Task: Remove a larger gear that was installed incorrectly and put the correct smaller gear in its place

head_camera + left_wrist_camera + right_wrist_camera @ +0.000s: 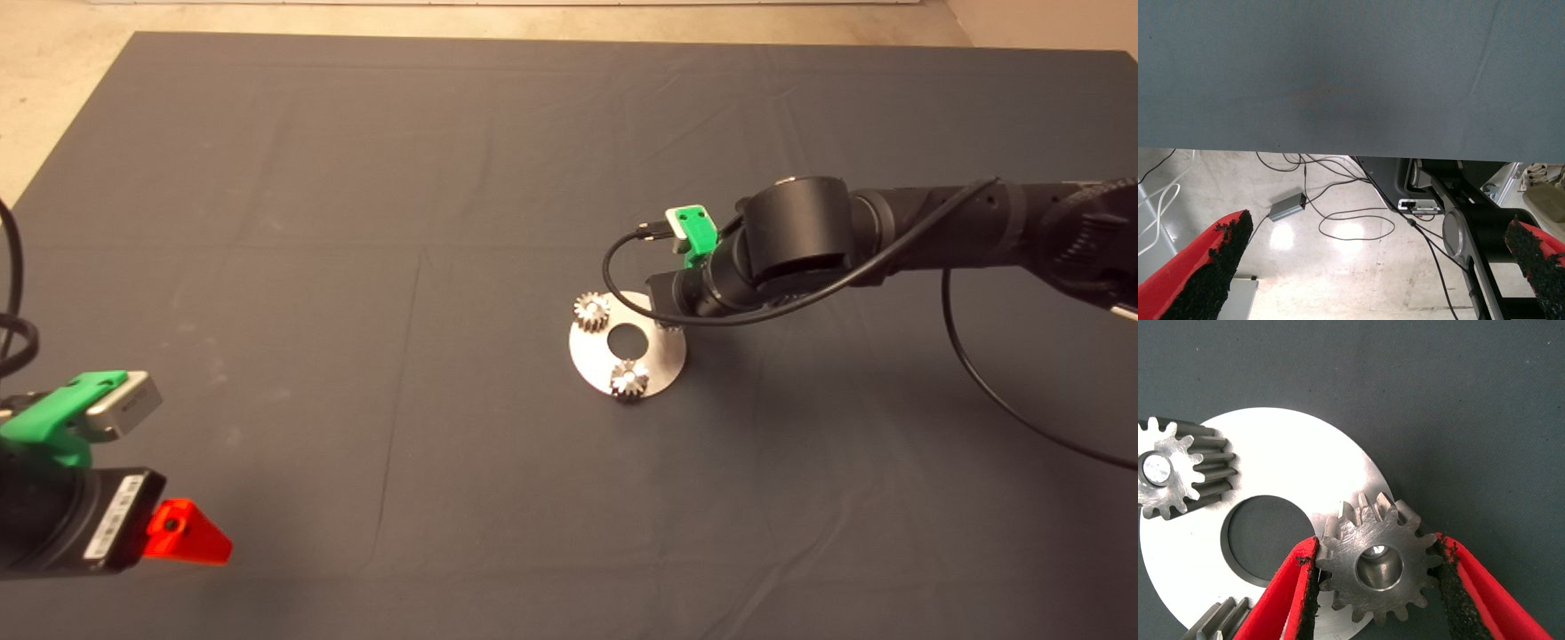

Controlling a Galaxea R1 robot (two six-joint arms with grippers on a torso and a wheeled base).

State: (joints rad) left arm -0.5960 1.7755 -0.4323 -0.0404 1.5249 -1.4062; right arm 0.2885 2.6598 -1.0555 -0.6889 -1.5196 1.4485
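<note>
A round steel plate [1291, 460] lies on the mat with two small silvery gears on pins: one [1175, 470] and another [1221, 617] at its rim. A third gear [1368, 563], wider than those two and a bit darker, the larger gear, sits over a pin at the plate's edge. My right gripper [1375, 541] is shut on it, a black pad against its teeth on each side. In the head view the right arm [782, 249] covers that gear, while the plate [658, 356] shows below it. The smaller loose gear is out of view. My left gripper [1371, 267] is open and parked at the mat's lower left.
The dark mat [400, 267] spreads around the plate with a few creases. A black cable [996, 382] loops from the right arm over the mat. The left wrist view shows floor with cables and a small grey box [1286, 208] beyond the mat's edge.
</note>
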